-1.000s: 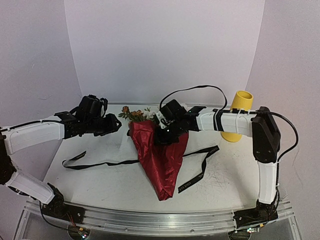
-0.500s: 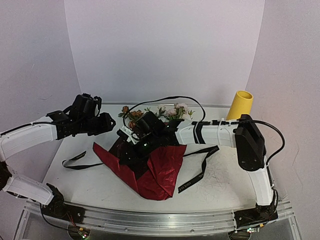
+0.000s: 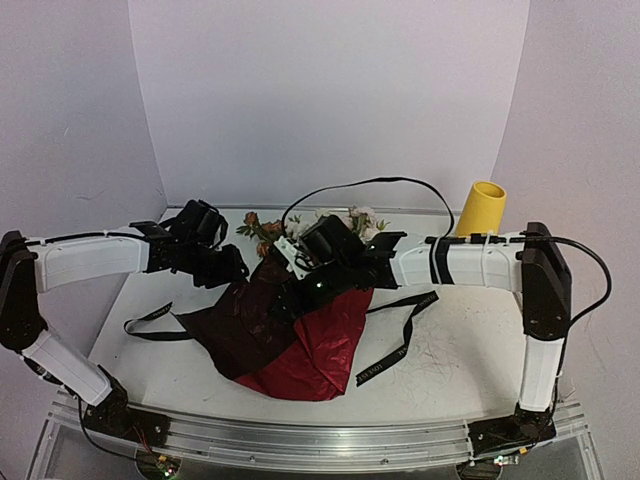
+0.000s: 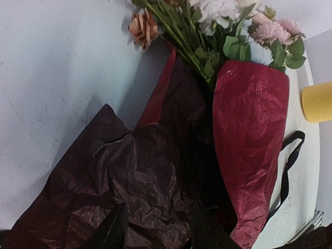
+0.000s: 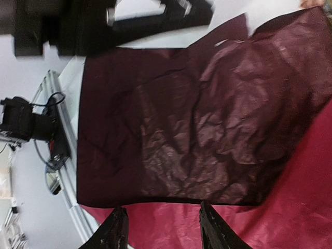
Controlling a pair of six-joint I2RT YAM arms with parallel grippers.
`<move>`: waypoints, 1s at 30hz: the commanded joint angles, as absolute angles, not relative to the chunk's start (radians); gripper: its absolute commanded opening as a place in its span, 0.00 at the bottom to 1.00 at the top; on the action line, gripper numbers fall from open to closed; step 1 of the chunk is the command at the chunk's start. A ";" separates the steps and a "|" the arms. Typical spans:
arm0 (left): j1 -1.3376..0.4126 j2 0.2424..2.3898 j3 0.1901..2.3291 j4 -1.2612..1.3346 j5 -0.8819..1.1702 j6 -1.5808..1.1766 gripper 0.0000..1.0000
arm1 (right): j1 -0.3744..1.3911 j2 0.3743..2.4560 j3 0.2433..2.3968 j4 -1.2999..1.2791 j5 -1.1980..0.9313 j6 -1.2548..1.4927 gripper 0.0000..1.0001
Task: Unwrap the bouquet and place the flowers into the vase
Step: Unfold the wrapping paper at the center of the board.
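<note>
Flowers [image 4: 220,9] look light and crushable, so grasp their thin stems [image 4: 179,36] where they leave the crinkly wrap [image 4: 251,135]; left fingers [image 4: 111,233] and right fingers [image 5: 115,231] stand released.

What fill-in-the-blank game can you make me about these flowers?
The vase at the back is ___ in colour.
The ribbon on the table is ___ in colour.
The flowers poke out of a crinkly dark ___ wrap.
Missing words: yellow; black; red.
</note>
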State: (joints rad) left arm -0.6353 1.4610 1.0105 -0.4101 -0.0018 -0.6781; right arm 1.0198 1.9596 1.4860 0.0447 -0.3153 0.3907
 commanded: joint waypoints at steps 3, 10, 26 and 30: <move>-0.635 1.485 0.950 -0.420 0.115 -0.706 0.42 | 1.021 1.885 1.462 -0.044 -0.064 0.407 0.49; -0.635 1.513 0.854 -0.420 0.136 -0.716 0.41 | 1.020 1.921 1.505 -0.128 0.036 0.445 0.60; -0.640 1.422 0.638 -0.422 0.140 -0.741 0.42 | 1.020 2.274 1.922 -0.397 0.257 0.565 0.64; -0.640 1.413 0.623 -0.422 0.131 -0.747 0.41 | 1.020 2.320 1.989 -0.444 0.297 0.566 0.62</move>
